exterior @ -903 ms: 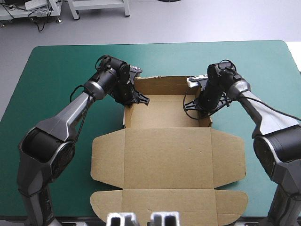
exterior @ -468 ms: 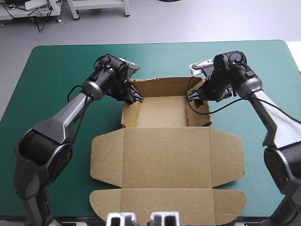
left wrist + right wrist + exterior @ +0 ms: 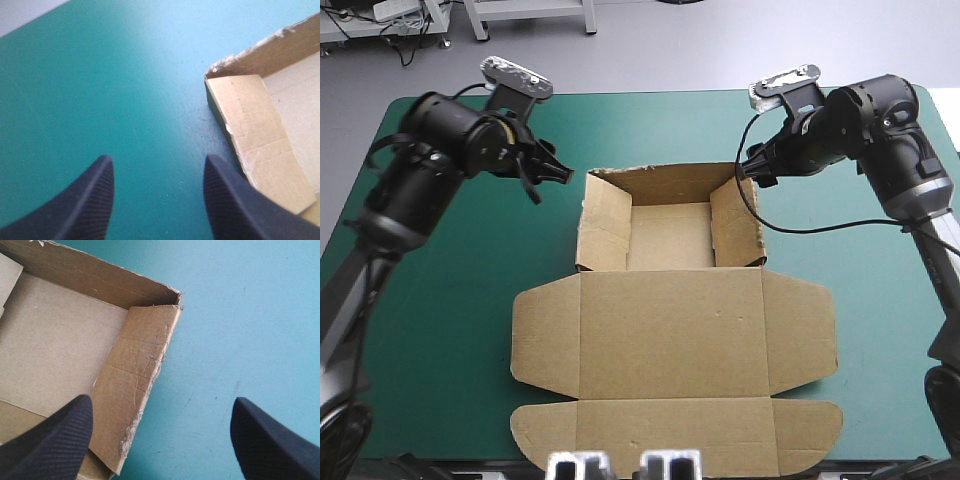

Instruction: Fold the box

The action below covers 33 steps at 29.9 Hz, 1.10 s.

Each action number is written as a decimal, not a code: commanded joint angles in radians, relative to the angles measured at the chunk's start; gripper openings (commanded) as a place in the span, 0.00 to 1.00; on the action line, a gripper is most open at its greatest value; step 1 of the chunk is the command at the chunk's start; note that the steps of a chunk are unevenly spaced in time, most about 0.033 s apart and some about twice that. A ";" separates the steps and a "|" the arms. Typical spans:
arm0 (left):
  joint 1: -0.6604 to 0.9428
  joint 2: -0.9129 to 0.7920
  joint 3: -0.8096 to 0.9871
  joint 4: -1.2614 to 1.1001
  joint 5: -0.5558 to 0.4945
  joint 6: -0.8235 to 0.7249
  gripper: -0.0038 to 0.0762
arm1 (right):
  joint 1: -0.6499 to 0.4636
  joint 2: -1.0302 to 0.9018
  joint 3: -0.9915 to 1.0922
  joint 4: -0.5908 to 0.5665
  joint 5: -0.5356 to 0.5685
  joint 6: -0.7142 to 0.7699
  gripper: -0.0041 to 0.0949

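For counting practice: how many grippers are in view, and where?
2. The left gripper, open, hangs off the box's far left corner; the right gripper, open, off its far right corner.

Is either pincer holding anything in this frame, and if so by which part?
Nothing is held. The left pincer stands open over the teal-green cover beside the box; the right pincer is open too, gripping nothing.

Teal-green covered table (image 3: 440, 300), brown box (image 3: 670, 330) resting mid-table, walls raised, lid flat toward near edge
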State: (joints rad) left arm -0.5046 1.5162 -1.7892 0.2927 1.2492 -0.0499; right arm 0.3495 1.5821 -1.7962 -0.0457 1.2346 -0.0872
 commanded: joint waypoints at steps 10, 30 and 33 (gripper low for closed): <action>-0.007 -0.407 0.399 -0.031 0.046 0.133 0.04 | 0.000 0.097 -0.030 0.024 0.002 -0.004 0.76; -0.007 -0.645 0.784 -0.009 0.013 -0.015 0.04 | 0.000 0.424 -0.030 0.119 0.021 -0.096 0.39; -0.007 -0.668 0.784 -0.009 0.006 -0.015 0.04 | 0.000 0.426 -0.030 0.125 0.005 -0.126 0.10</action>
State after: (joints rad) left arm -0.5046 0.8739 -0.9831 0.2622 1.2525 -0.0523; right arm 0.3495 2.0492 -1.8045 0.0516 1.2283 -0.1813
